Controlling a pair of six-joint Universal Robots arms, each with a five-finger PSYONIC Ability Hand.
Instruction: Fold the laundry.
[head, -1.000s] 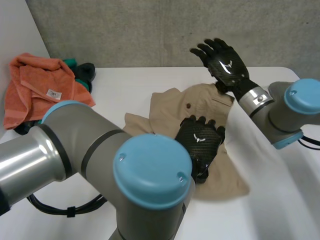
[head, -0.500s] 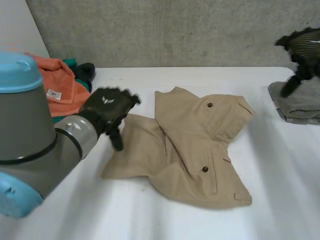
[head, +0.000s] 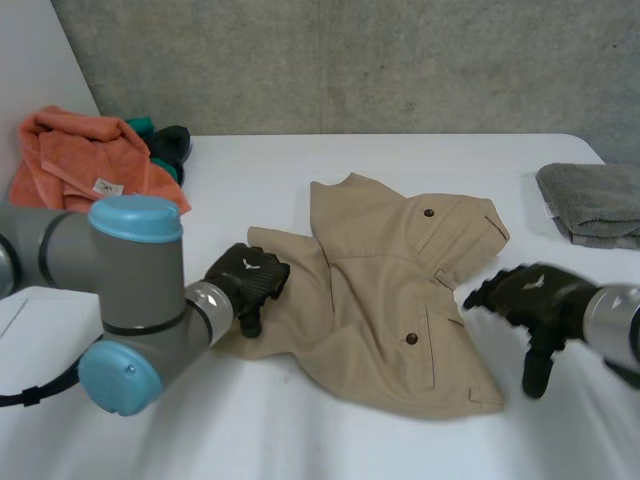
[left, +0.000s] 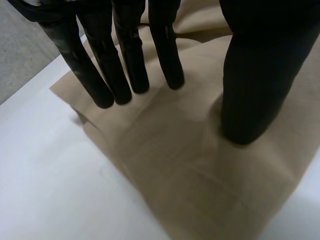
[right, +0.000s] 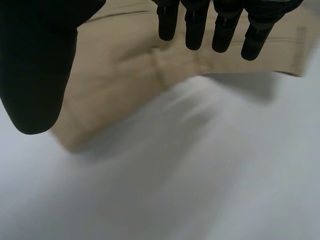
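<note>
Shorts (head: 400, 290), tan, lie rumpled at centre. Left hand (head: 250, 280) rests straight fingers on their left edge; right hand (head: 525, 295) hovers, fingers spread, by their near-right edge. Uneven grabs could bunch them.

Right robot hand (right: 194, 27): fingers straight, side by side, nothing held. Thumb (right: 37, 75) stood well apart, at about 8 o'clock from the fingers. Beige garment (right: 125, 70) lay flat beneath the fingertips, with a stitched seam crossing it. Its edge ended just beyond the fingertips; from there, bare white tabletop (right: 175, 175) spread toward 6 o'clock.
</note>
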